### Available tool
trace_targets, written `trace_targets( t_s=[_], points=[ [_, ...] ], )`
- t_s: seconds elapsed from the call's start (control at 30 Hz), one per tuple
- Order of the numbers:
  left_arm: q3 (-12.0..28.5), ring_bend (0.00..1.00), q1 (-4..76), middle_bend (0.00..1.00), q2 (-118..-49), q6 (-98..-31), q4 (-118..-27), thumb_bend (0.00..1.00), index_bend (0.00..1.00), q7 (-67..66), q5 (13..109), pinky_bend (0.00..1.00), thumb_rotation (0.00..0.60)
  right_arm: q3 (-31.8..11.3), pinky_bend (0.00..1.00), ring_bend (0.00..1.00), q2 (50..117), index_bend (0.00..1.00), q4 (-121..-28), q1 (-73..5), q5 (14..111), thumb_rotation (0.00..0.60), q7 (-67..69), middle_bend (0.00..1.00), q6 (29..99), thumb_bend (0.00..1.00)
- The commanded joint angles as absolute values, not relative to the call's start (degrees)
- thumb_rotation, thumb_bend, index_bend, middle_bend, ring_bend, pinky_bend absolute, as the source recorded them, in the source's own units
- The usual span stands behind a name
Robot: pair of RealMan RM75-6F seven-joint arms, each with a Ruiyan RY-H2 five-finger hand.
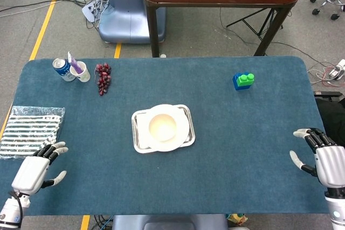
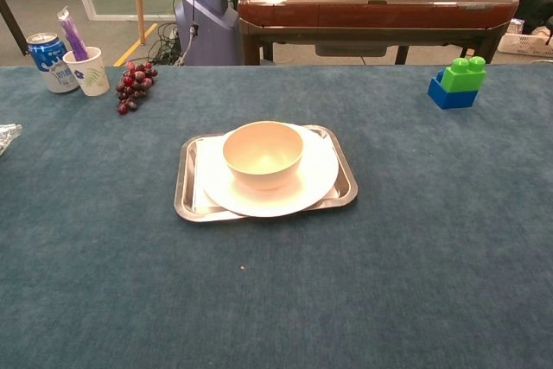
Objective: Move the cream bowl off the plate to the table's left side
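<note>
The cream bowl (image 1: 162,127) (image 2: 263,154) stands upright on a white plate (image 1: 183,131) (image 2: 318,181), which lies on a metal tray (image 1: 137,137) (image 2: 185,189) at the table's middle. My left hand (image 1: 36,167) hovers at the near left corner, fingers spread and empty, far from the bowl. At the near right edge my right hand (image 1: 326,160) is also spread and holds nothing. Neither hand appears in the chest view.
A striped foil bag (image 1: 29,131) lies at the left edge just beyond my left hand. At the far left stand a soda can (image 1: 61,67) (image 2: 45,60), a paper cup (image 1: 81,71) (image 2: 86,71) and red grapes (image 1: 103,77) (image 2: 132,85). Blue-green blocks (image 1: 243,81) (image 2: 459,80) sit far right.
</note>
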State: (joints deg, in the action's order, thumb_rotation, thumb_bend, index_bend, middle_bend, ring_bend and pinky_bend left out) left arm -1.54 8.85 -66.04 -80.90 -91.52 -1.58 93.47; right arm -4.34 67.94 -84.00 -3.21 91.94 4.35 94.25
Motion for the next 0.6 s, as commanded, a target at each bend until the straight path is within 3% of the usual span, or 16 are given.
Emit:
trace_targets(
  t_s=[0.03,0.13,0.3,0.6],
  points=[
    [-2.2,0.01,10.4,0.04,-66.4,-81.4,-90.8,0.22,0.28,1.3,97.4,0.09,0.6,-4.4,0.49,0.25,68.0,0.35,-84.0,-3.2,92.0,0.6,4.3,0.35,94.3,0.35],
    [-1.7,0.0,11.9,0.0,-66.7,-81.9,-91.2,0.22,0.28,1.3,100.0,0.01,0.6,-4.4,0.49,0.25,67.9,0.35,-84.1,-3.2,92.0,0.6,4.3,0.35,94.1,0.35],
    [-0.6,0.0,15.6,0.0,-68.2,-81.9,-91.9,0.22,0.34,2.8,104.5,0.0,0.6,-4.3,0.49,0.25,67.8,0.35,-84.2,-3.1,92.0,0.6,4.5,0.35,94.3,0.35],
    [1.0,0.0,22.2,0.0,-70.5,-71.3,-98.0,0.22,0.29,-5.9,103.2,0.0,0.6,-4.7,0.49,0.25,67.2,0.35,-84.2,-2.5,91.7,0.6,5.7,0.35,95.3,0.35]
  ],
)
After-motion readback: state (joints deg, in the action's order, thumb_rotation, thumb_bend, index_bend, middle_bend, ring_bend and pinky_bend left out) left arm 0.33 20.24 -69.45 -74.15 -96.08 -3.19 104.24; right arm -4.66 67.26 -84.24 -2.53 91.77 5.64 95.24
